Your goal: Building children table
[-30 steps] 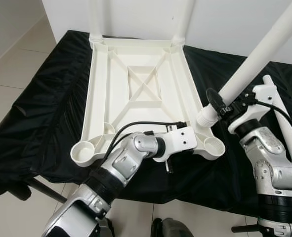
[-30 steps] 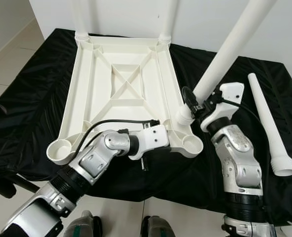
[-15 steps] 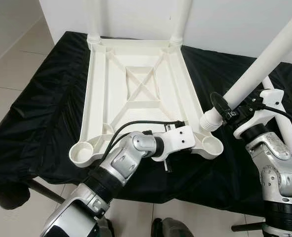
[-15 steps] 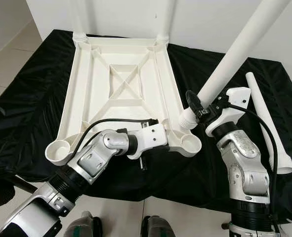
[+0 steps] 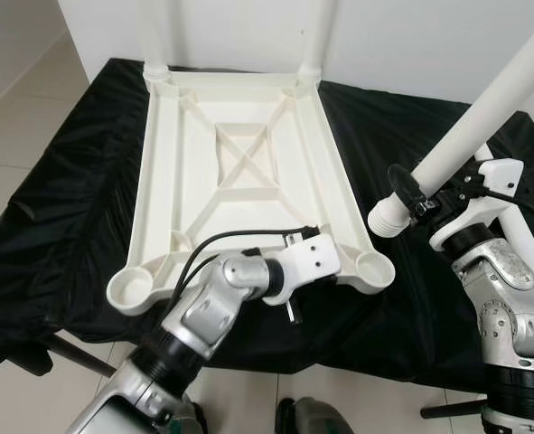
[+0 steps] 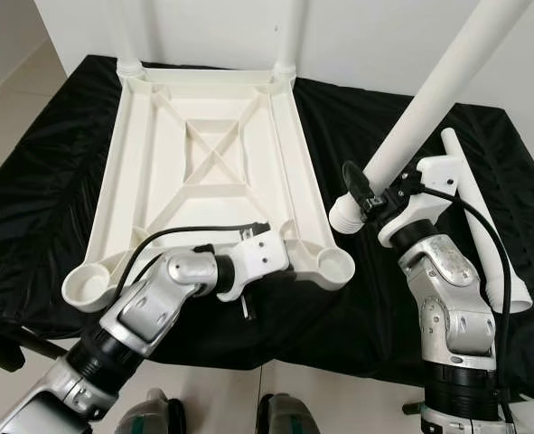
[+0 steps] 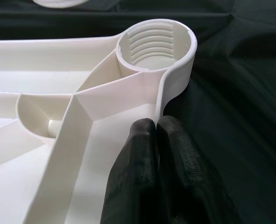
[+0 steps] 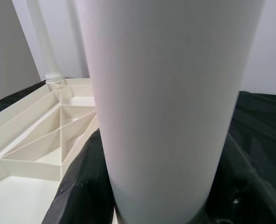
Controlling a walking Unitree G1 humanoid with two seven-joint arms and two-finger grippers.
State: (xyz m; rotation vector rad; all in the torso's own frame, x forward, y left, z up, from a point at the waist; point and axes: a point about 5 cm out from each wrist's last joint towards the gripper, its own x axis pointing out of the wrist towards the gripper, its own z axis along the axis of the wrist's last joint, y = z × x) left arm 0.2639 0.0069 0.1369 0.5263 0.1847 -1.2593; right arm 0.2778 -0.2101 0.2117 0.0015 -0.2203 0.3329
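The step in hand was fitting the third leg: my right tool [image 6: 368,201] was clamped round the white leg [image 6: 429,99] near its threaded end, which hung just at 12 o'clock of the empty near-right socket [image 6: 336,265], not yet over it. My left tool [image 7: 157,140], fingers pressed together on the rim, steadied the upturned tabletop [image 5: 239,163] on the black-draped worktop [image 5: 59,208]. Next, I judged, the leg needed bringing upright over the socket and screwing in.

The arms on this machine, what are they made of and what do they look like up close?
Both look like silver metal with ribbed black collars. Each wrist ends in a white block. A black cable loops over the left arm; another runs along the right arm. The left pincer has two textured black fingers.
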